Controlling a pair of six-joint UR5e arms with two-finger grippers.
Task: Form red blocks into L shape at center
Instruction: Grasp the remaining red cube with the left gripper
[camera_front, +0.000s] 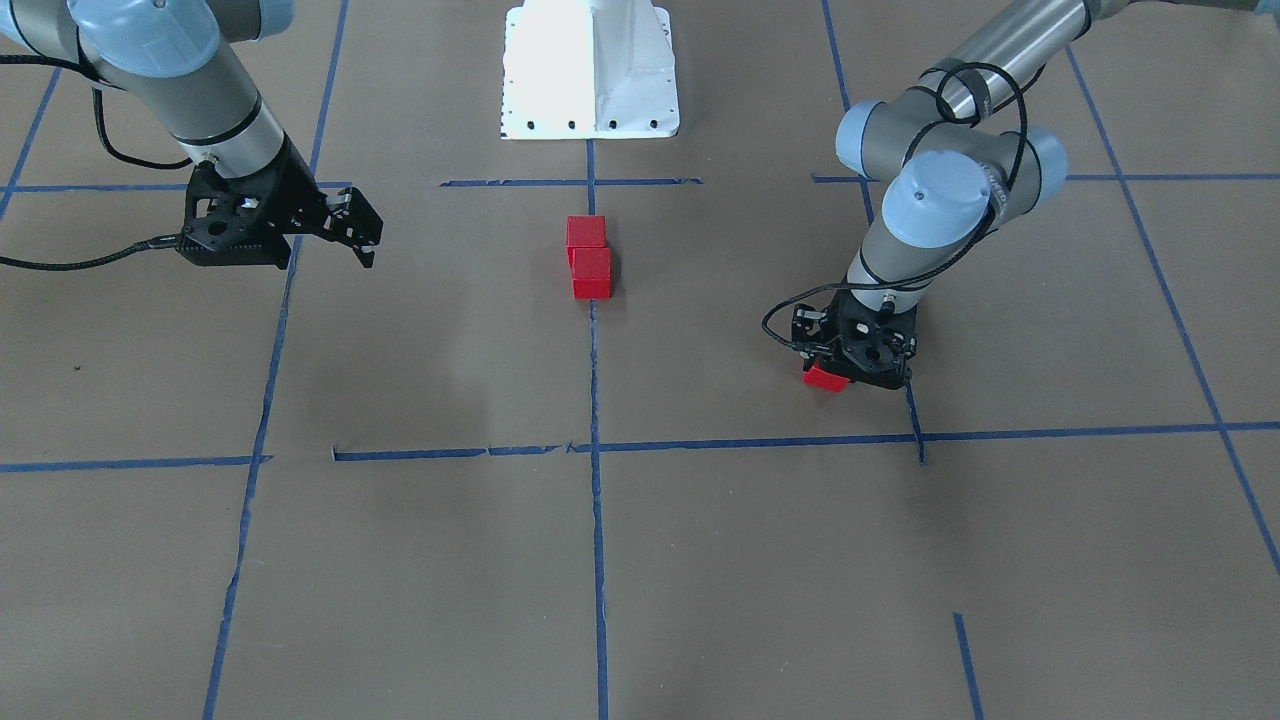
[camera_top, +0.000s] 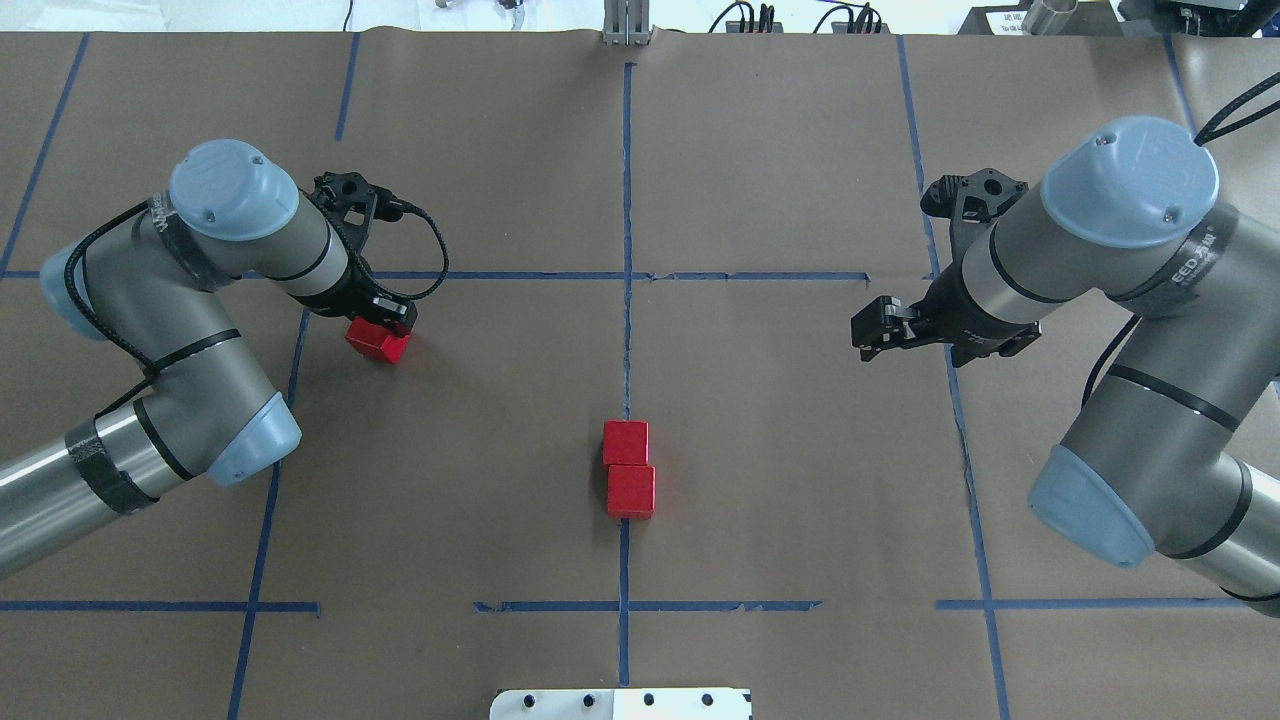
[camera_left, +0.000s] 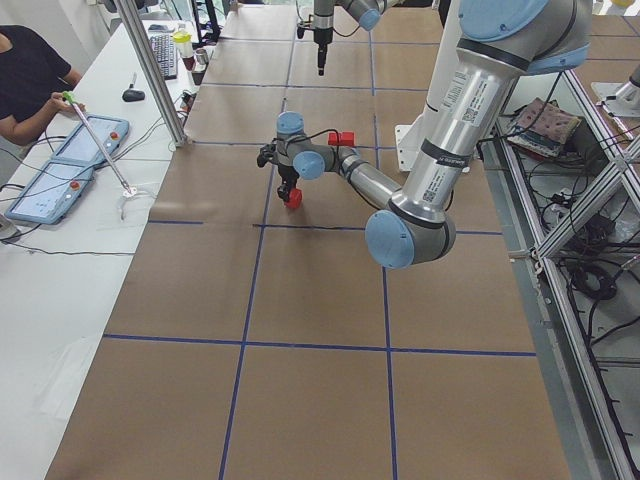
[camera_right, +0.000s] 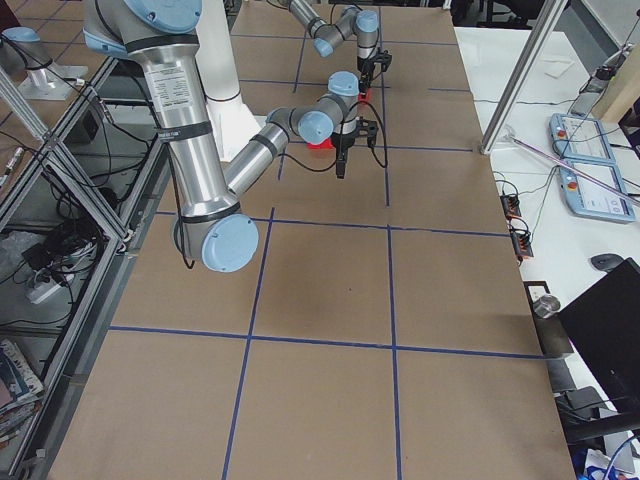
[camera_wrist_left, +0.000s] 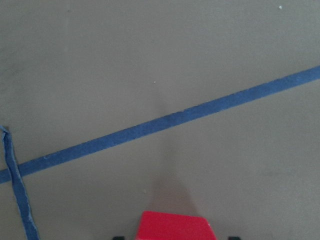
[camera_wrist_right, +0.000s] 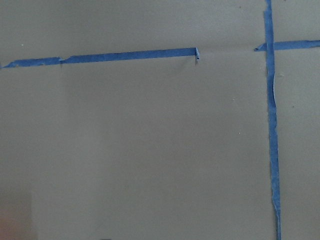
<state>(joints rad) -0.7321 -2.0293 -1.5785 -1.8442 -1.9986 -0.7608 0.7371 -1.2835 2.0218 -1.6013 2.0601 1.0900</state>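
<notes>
Two red blocks (camera_top: 626, 441) (camera_top: 631, 490) lie touching, slightly offset, in a row on the centre blue tape line (camera_top: 626, 350); they also show in the front view (camera_front: 586, 232) (camera_front: 591, 272). My left gripper (camera_top: 384, 328) is closing on the third red block (camera_top: 378, 345), tilted, well to the left of the centre. It shows in the front view (camera_front: 825, 377) under the gripper (camera_front: 838, 368), and at the bottom edge of the left wrist view (camera_wrist_left: 172, 226). My right gripper (camera_top: 868, 336) hangs open and empty right of the centre (camera_front: 362, 238).
The white metal base plate (camera_top: 620, 703) sits at the near table edge, on the near side of the block pair (camera_front: 590, 70). Blue tape grid lines cross the brown paper. An operator sits at a side desk (camera_left: 30, 80) beyond the table's far side.
</notes>
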